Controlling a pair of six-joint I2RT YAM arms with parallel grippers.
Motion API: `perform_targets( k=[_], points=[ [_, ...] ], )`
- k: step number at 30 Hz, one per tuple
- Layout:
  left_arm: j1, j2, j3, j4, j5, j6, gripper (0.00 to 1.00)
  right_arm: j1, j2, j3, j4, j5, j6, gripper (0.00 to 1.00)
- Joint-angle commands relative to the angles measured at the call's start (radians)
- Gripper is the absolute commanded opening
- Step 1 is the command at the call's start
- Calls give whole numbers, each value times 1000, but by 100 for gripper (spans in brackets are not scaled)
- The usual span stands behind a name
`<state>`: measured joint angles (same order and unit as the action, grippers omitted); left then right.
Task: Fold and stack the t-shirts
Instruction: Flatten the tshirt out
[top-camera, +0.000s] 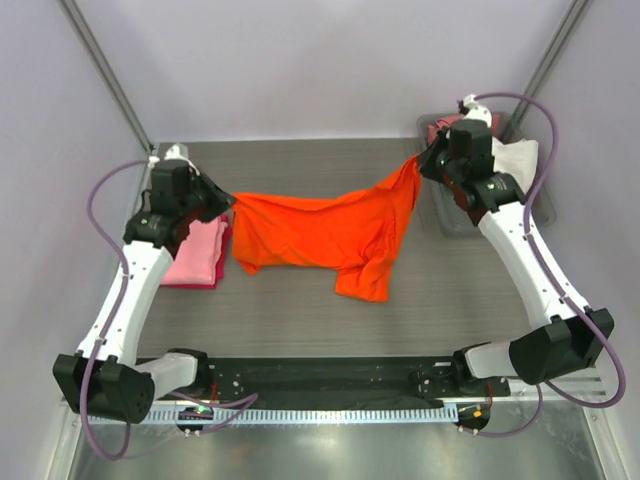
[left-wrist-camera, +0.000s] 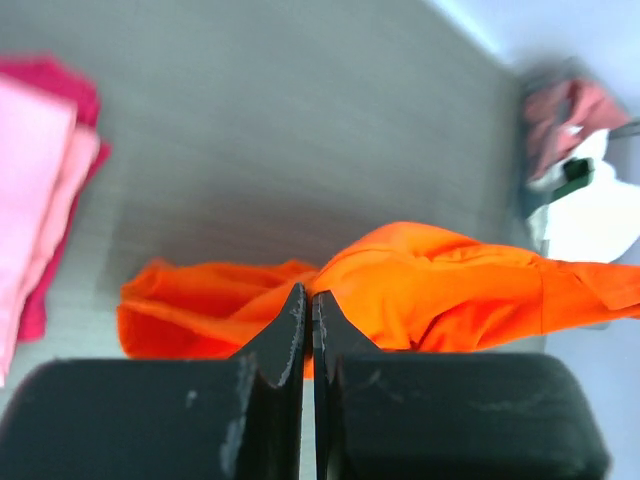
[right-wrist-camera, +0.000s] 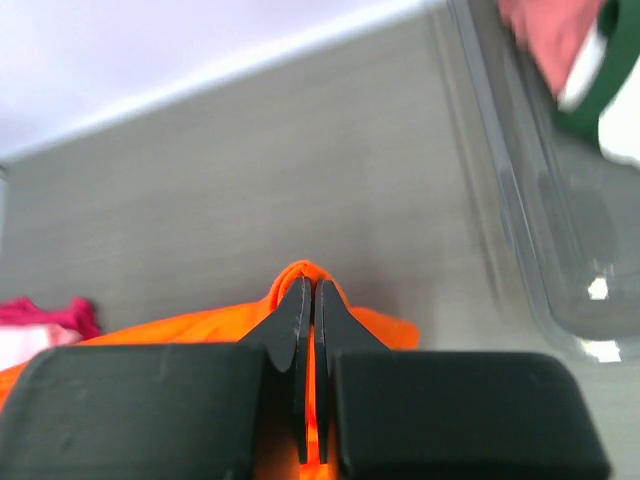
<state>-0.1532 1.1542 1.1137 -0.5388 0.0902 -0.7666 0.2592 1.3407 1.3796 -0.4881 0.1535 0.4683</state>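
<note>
L hand (left-wrist-camera: 308, 298): fingers pinched fully together on the left-side edge of the orange t-shirt (top-camera: 320, 235). In the wrist view the cloth bunches right behind the tips.
R hand (right-wrist-camera: 308, 285): also closed tight, w/ an orange fold showing betw. the fingers. It grips the opposite edge, up toward the far-right corner.
Shirt position: strung betw. both hands across the mid worktop (top-camera: 300, 310). The middle sags and hangs in the air. A sleeve-like flap droops toward the near side, right of centre.
Long axis: runs left–right but skewed. The R end sits farther back than the L end and appears lifted.
Direction from hands: shirt body lies to the right of L hand, and to the left and nearer side of R hand. One hand at each extremity, so neither is closer to the bulk.
Stack: folded pink t-shirt (top-camera: 195, 255) over magenta t-shirt (left-wrist-camera: 55, 80), just beside L hand on its near side. Can't tell if it touches the orange edge.
Bin (right-wrist-camera: 540, 250): clear tray at far right, next to R hand. Holds the rose-red t-shirt (top-camera: 440, 127) and the white t-shirt (top-camera: 515, 158), both unfolded.
Step (judgement): prob. spreading the orange one flat before folding. Two stacked, two waiting, so under halfway.
Next move hinges on: squaring that skewed axis to the worktop edge. L arm is nearer the stack, so the finished fold likely goes its way.
Risk: sagging middle may drag or crease.
</note>
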Motion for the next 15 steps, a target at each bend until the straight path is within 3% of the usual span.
perform_targets(
  k=[1, 5, 9, 15],
  points=[
    [14, 15, 213, -90, 11, 85, 0, -14, 2, 186, -13, 6, -31, 1],
    [14, -22, 376, -203, -68, 161, 0, -14, -64, 331, -50, -52, -65, 1],
    [14, -186, 428, -211, -156, 204, 0, -14, -234, 325, -41, -97, -82, 1],
    [14, -361, 480, -204, -172, 231, 0, -12, -506, 288, -24, -135, -80, 1]
  ],
)
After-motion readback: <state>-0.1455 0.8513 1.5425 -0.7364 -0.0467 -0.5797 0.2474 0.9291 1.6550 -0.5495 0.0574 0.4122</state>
